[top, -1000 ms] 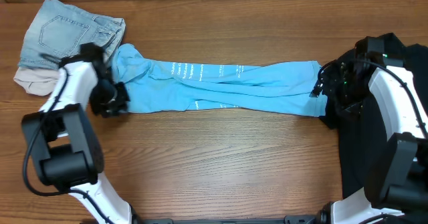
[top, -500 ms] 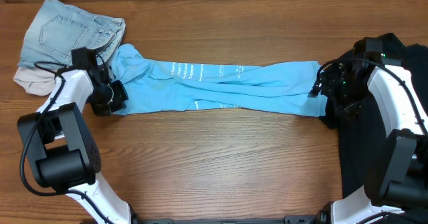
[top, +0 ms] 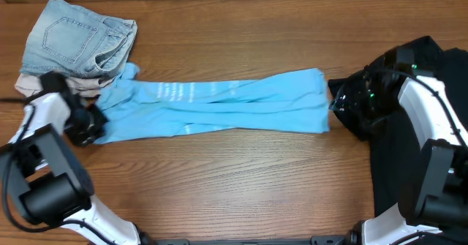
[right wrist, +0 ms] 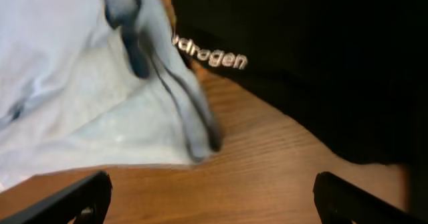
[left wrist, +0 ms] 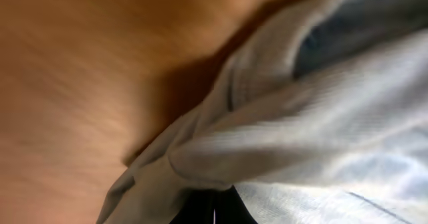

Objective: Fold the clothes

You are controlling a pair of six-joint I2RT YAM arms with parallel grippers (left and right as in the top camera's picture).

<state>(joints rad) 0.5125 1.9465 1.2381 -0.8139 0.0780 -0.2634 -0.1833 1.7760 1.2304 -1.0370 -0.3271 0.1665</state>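
The sky-blue T-shirt (top: 219, 106) lies stretched in a long band across the table's middle, white lettering showing. My left gripper (top: 86, 125) is shut on its left end; in the left wrist view the jaws (left wrist: 214, 212) pinch pale blue fabric (left wrist: 321, 117). My right gripper (top: 338, 106) is open and empty just right of the shirt's right edge. In the right wrist view its fingers (right wrist: 214, 197) are spread wide over bare wood, with the blue shirt's corner (right wrist: 80, 110) lying free. The black T-shirt (top: 391, 157) lies at the right, its white lettering visible (right wrist: 214, 57).
Folded light denim shorts (top: 77, 40) sit at the back left on a beige garment (top: 31, 88), close to my left arm. The wooden table (top: 234, 186) shows in front of the blue shirt.
My left gripper has pulled the blue shirt's left end leftward and toward the front. My right gripper is still open, and the shirt has slid left away from it.
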